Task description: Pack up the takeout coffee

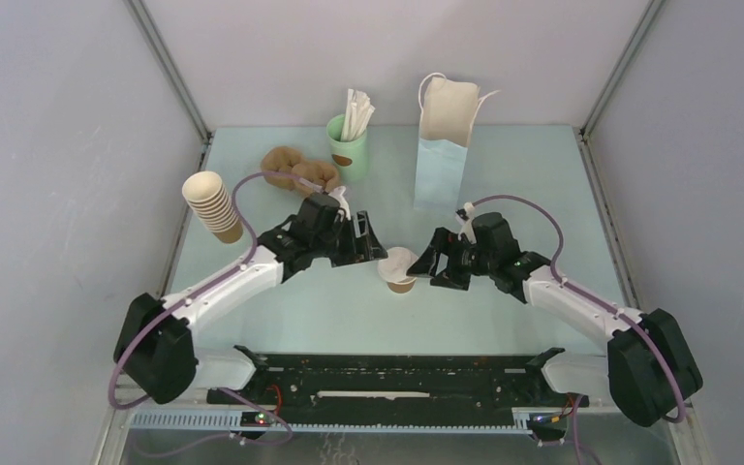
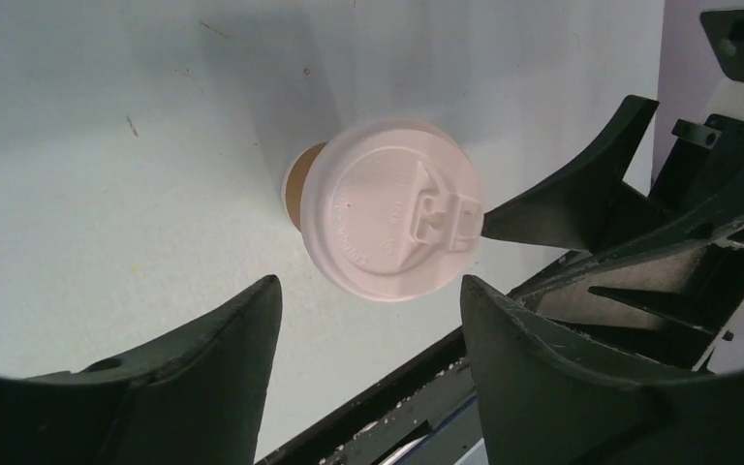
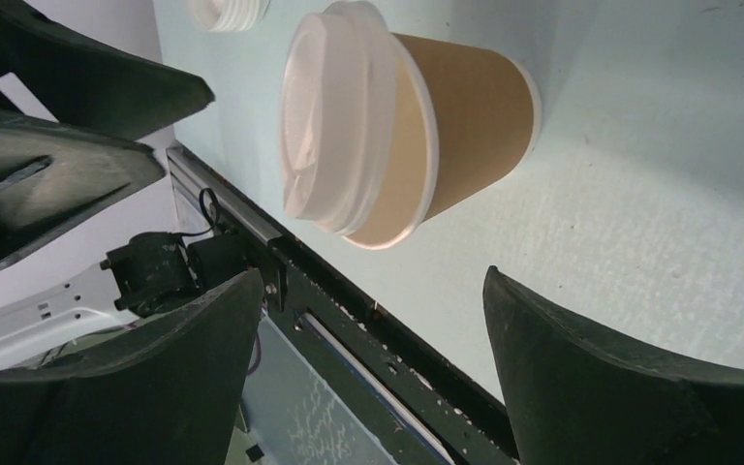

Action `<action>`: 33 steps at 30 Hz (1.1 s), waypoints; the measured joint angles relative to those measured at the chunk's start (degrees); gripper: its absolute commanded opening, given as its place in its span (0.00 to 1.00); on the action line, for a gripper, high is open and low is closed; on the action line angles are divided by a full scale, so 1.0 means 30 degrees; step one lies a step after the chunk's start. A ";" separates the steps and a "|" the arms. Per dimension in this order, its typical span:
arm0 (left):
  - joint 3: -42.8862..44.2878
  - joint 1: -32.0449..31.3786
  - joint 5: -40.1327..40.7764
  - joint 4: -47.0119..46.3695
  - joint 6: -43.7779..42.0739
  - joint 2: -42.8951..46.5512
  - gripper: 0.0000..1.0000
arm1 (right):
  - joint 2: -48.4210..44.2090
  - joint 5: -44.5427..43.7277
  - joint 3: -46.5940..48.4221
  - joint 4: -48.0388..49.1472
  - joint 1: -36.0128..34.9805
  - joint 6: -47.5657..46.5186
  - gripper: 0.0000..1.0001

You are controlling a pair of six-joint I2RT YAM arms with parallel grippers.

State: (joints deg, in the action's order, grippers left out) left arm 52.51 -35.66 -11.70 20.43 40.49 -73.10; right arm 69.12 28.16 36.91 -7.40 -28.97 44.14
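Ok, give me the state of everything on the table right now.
Takeout coffee: upright, lid on, not gripped.
Paper bag: upright, top open.
Mint cup: upright, holding white sticks.
Cup stack: nested, standing.
Left tool: open, beside coffee.
Right tool: open, beside coffee.

Coffee cup (image 3: 465, 116): plain brown kraft body with no print visible. Lid (image 2: 390, 210): white, unpatterned.

Bag (image 1: 443, 155): pale blue below, off-white at the top, with white handles.

Green cup (image 1: 346, 145): mint green with a small brown mark. Sticks (image 1: 356, 111): white.

Cup stack (image 1: 213, 205): tan.

Lumpy items (image 1: 298, 170): brown.

Table (image 1: 349, 310): pale blue-green with a few faint dark specks.

Left gripper (image 2: 368, 291) and right gripper (image 3: 373, 279): black.

Arms (image 1: 223, 291): white links, black joints.

Cables (image 1: 516, 198): purple.

Walls (image 1: 58, 145): light grey.
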 measured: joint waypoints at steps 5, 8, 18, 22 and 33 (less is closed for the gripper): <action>-0.0619 0.0568 -0.0991 -0.2273 0.0699 -0.1472 0.60 | 0.0663 -0.0379 0.0073 0.0342 -0.0007 0.0306 0.85; -0.0750 0.1035 -0.1617 -0.3687 0.1056 -0.2433 0.61 | 0.1144 -0.0452 0.0146 0.0685 -0.0007 0.0474 0.82; -0.1348 0.1231 -0.2302 -0.5544 0.1355 -0.3898 0.57 | 0.1588 -0.0780 0.0452 0.1450 -0.0015 0.0838 0.82; -0.1734 0.1231 -0.2739 -0.6142 0.1668 -0.4102 0.55 | 0.2011 -0.0787 0.0721 0.1683 -0.0029 0.0896 0.79; -0.1974 0.1049 -0.3322 -0.7176 0.2324 -0.4102 0.51 | 0.2208 -0.0823 0.0758 0.2178 -0.0270 0.0976 0.78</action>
State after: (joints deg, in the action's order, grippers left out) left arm 46.59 -32.51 -21.67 -1.10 47.46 -85.41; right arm 75.75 25.69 39.18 -0.86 -29.78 47.07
